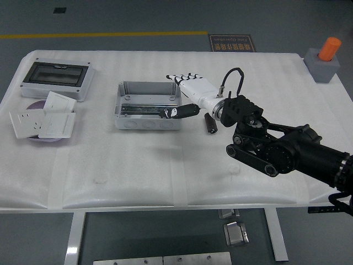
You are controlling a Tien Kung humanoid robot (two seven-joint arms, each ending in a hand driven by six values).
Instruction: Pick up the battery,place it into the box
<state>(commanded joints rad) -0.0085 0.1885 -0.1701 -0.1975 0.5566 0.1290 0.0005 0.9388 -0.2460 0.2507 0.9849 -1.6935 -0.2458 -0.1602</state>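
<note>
The grey open box [148, 119] stands left of the table's middle, with a metal rail inside. My right hand [176, 95], white with black fingertips, hovers at the box's right edge. Its fingers [183, 78] are spread and its thumb [177, 112] points left over the box's right end; it holds nothing. A dark cylindrical battery [210, 122] lies on the table right of the box, under my wrist. I cannot tell whether a battery lies inside the box. My left arm is out of view.
A grey enclosure with a dark window [55, 79] sits at the back left. White socket plates [41, 120] lie on a purple disc in front of it. A grey block with an orange cylinder [326, 57] stands at the far right.
</note>
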